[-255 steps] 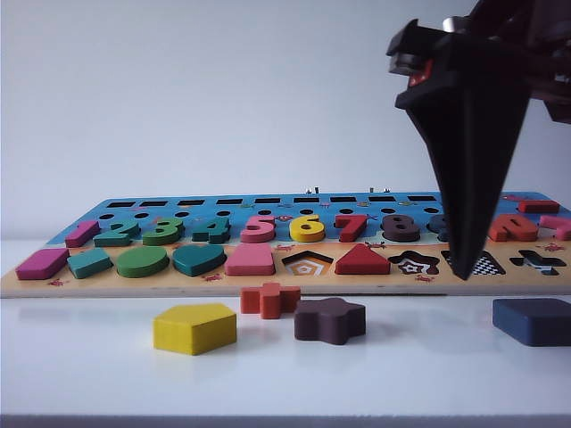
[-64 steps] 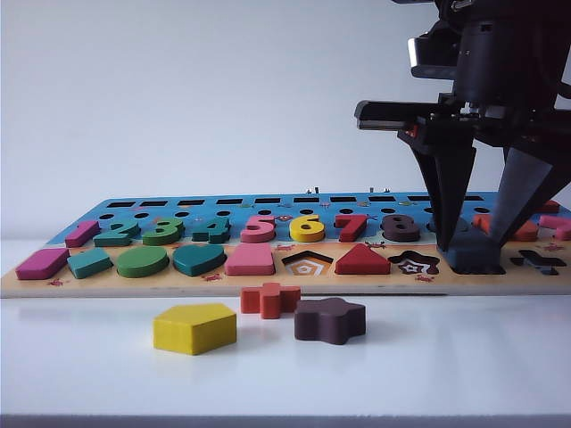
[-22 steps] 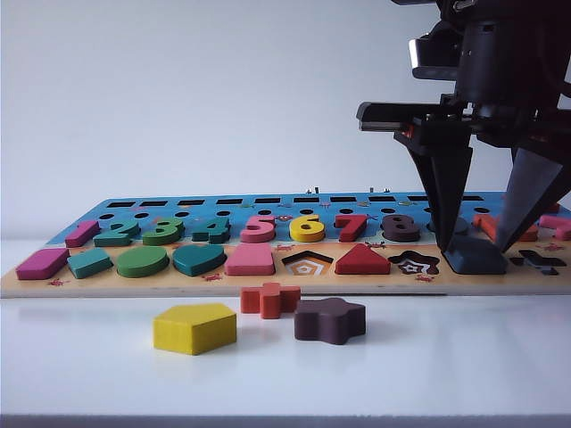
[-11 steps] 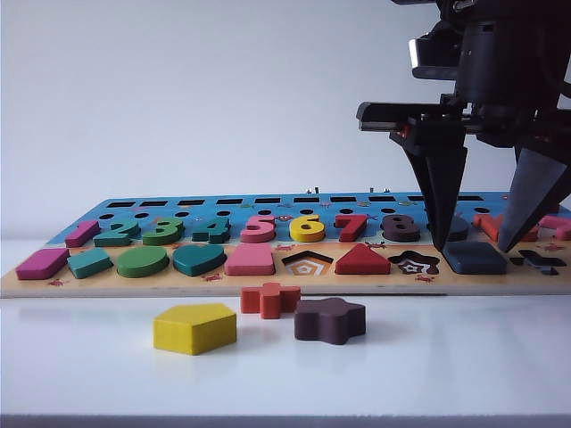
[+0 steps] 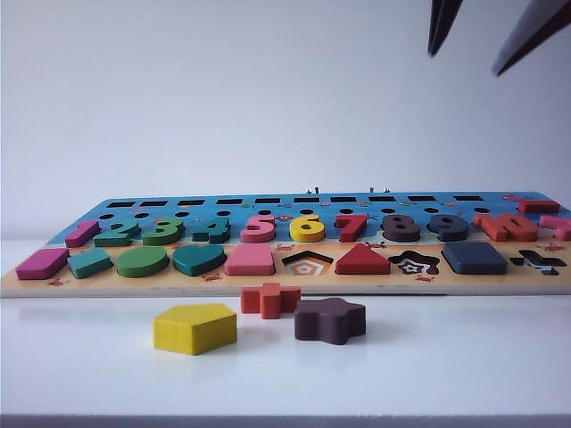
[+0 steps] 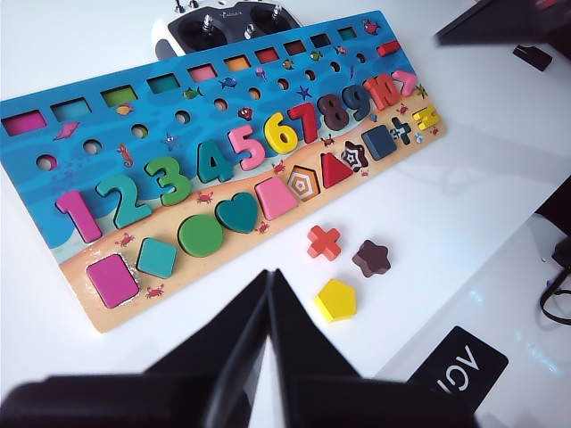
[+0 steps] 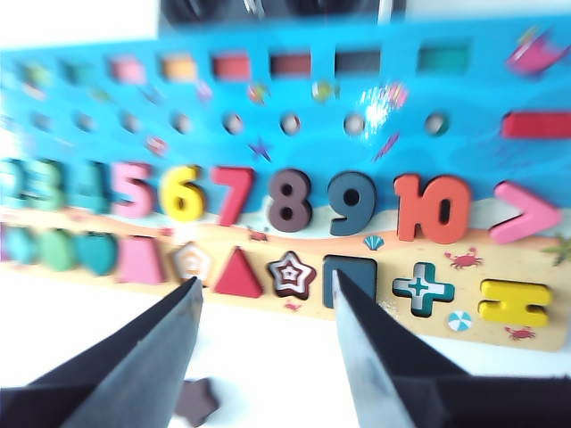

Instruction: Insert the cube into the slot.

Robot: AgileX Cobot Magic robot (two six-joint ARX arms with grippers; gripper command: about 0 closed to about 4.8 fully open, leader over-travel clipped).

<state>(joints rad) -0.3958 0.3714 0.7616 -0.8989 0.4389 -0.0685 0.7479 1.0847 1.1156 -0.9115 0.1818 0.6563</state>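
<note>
Half a second earlier the right hand stood low over the puzzle board, its fingertips flanking the cube. It has since risen clear: in the exterior view only the two dark fingertips show at the top edge, well apart from each other and high above the board. The cube lies flat in the slot, between the star recess and the plus recess, untouched. The right hand is half open and holds nothing. The left hand hangs above the table, away from the board, fingers pressed together and empty. The yellow pentagon, orange plus and brown star lie where they lay, in front of the board.
</note>
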